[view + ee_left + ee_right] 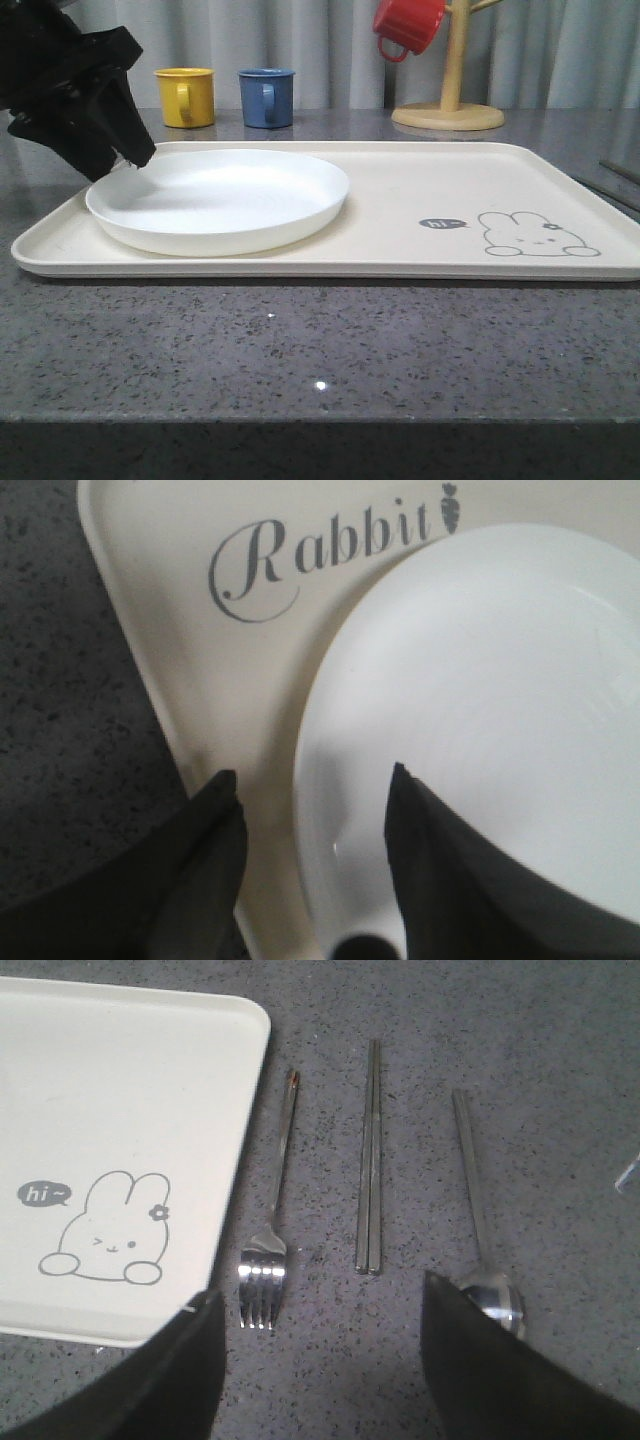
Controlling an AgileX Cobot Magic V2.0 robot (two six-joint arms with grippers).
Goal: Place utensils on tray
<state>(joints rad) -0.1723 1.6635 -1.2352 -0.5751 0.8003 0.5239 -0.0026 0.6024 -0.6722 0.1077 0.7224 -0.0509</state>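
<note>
Tray: flat on the counter, right half bare, room for utensils, I judge.
Plate: already on the tray's left half.
My left gripper: spread wide, grasping nothing, straddling the plate rim.
My right gripper: spread, empty, above the cutlery.
Chopsticks, spoon, fork: my right wrist view finds them on the counter beside the tray.

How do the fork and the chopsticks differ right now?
The fork is one piece ending in four tines; the chopsticks are two straight flat sticks lying side by side. The fork lies nearer the tray, the chopsticks farther out. Both are silver metal, still on the countertop, roughly parallel.
</note>
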